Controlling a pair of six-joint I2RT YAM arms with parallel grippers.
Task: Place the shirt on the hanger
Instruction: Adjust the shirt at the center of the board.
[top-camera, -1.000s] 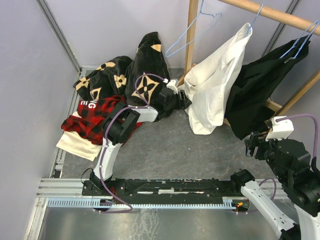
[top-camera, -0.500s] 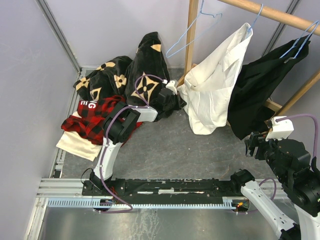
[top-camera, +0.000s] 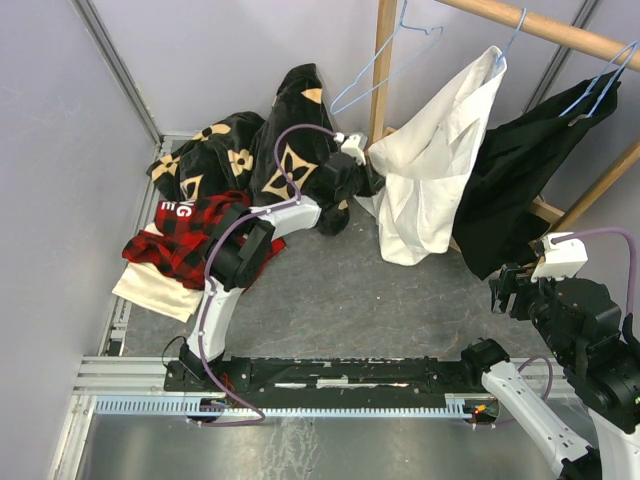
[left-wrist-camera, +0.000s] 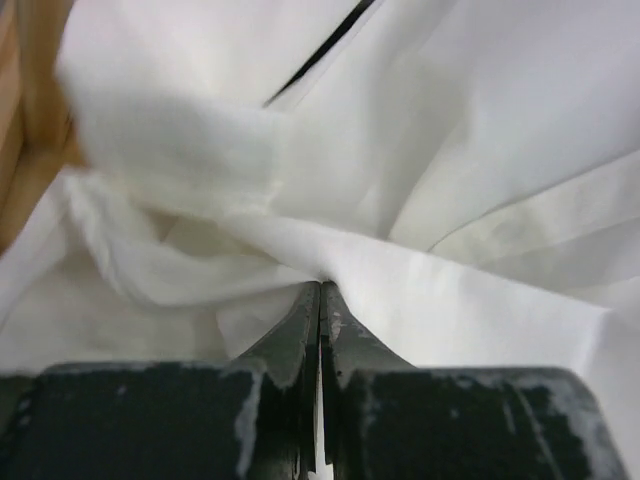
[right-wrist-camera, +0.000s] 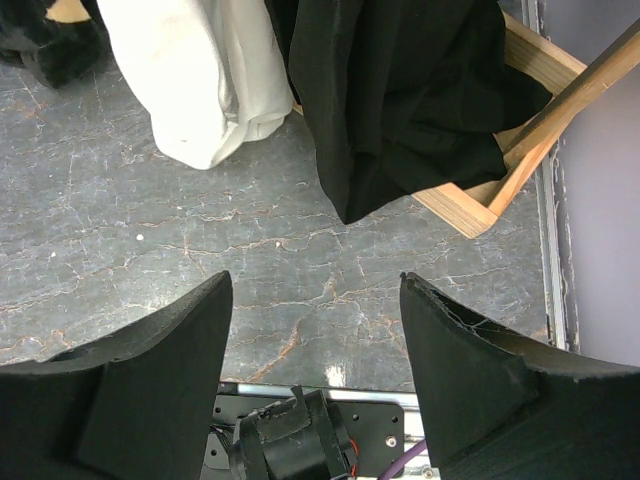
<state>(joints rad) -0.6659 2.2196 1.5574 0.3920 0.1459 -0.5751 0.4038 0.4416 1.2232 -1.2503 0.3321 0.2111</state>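
Note:
The white shirt (top-camera: 440, 160) hangs from the wooden rod by a light-blue hanger; only the hanger's hook (top-camera: 512, 28) shows. My left gripper (top-camera: 372, 178) is at the shirt's left edge beside the wooden post. In the left wrist view, white shirt cloth (left-wrist-camera: 450, 150) fills the frame and my left gripper (left-wrist-camera: 321, 287) is shut on a fold of it. My right gripper (top-camera: 505, 290) hangs low at the right, apart from the shirt. In the right wrist view the right gripper (right-wrist-camera: 315, 300) is open over the bare floor, with the shirt's hem (right-wrist-camera: 200, 70) far ahead.
An empty light-blue hanger (top-camera: 385, 65) hangs by the wooden post (top-camera: 382, 70). A black garment (top-camera: 520, 170) hangs on another hanger right of the shirt. A black flower-marked garment (top-camera: 260, 150) and a red plaid shirt (top-camera: 180, 235) lie piled at the left.
My left gripper closed on the shirt's left edge and rose toward the wooden post, drawing the cloth up. The right arm stayed still.

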